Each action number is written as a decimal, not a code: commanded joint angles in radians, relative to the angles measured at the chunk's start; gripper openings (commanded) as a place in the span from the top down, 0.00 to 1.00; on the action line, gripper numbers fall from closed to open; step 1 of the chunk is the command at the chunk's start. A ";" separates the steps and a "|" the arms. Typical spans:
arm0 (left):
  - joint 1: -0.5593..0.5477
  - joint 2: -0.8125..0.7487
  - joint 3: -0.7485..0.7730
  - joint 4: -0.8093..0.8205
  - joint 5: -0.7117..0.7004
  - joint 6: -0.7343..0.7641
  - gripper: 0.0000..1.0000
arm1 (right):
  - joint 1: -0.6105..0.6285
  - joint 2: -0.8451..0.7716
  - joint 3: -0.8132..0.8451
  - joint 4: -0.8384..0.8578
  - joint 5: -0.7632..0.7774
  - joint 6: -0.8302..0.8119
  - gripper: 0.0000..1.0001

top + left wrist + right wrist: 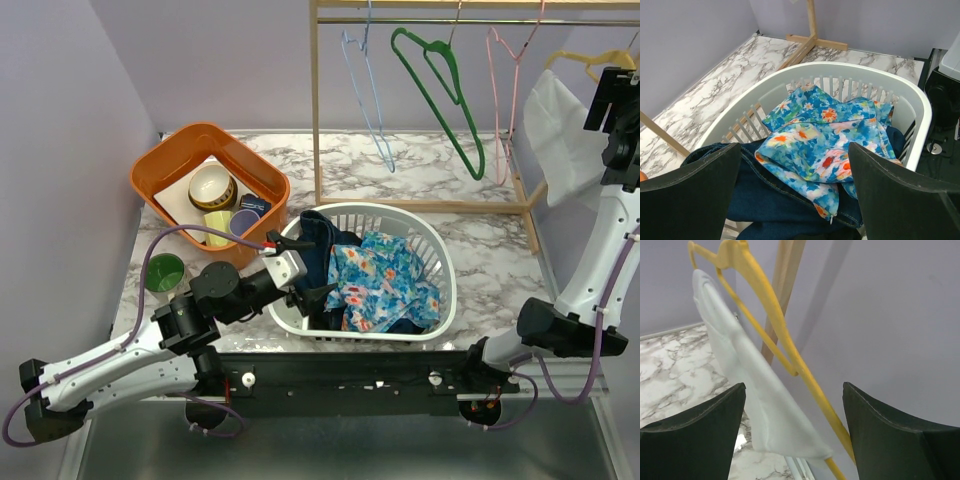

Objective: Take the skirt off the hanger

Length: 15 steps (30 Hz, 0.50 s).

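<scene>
**Top view.** A wooden rack [315, 100] stands at the back of the marble table [420, 165]. A green hanger [479, 160] and two thin wire ones hang bare on its rail. At the far right end hangs a yellow hanger [590, 62] with the white skirt [555, 130] draped on it. The right arm is raised high beside the skirt, but from here I cannot tell how its gripper stands. A white basket [440, 250] sits at the near middle of the table. It holds a floral cloth [385, 275] and denim [315, 235]. The left gripper [310, 292] sits over the basket's left rim. An orange bin [165, 165] of bowls is at the back left, with a green cup [165, 272] just in front of it.

**Left wrist.** The left gripper [794, 145] is spread wide with nothing between its fingers. Below it, the floral cloth [820, 145] lies on the denim [770, 195] inside the basket [920, 105].

**Right wrist.** The right gripper [794, 385] is also spread wide and grips nothing. Between its fingers the view shows the skirt [755, 390] hanging over the lower bar of the tilted yellow hanger [765, 295]. Whether either finger touches the cloth cannot be told.
</scene>
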 commanded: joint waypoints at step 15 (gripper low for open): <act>-0.002 0.051 0.010 0.029 0.010 0.006 0.01 | -0.036 -0.009 -0.111 -0.035 -0.176 0.057 0.48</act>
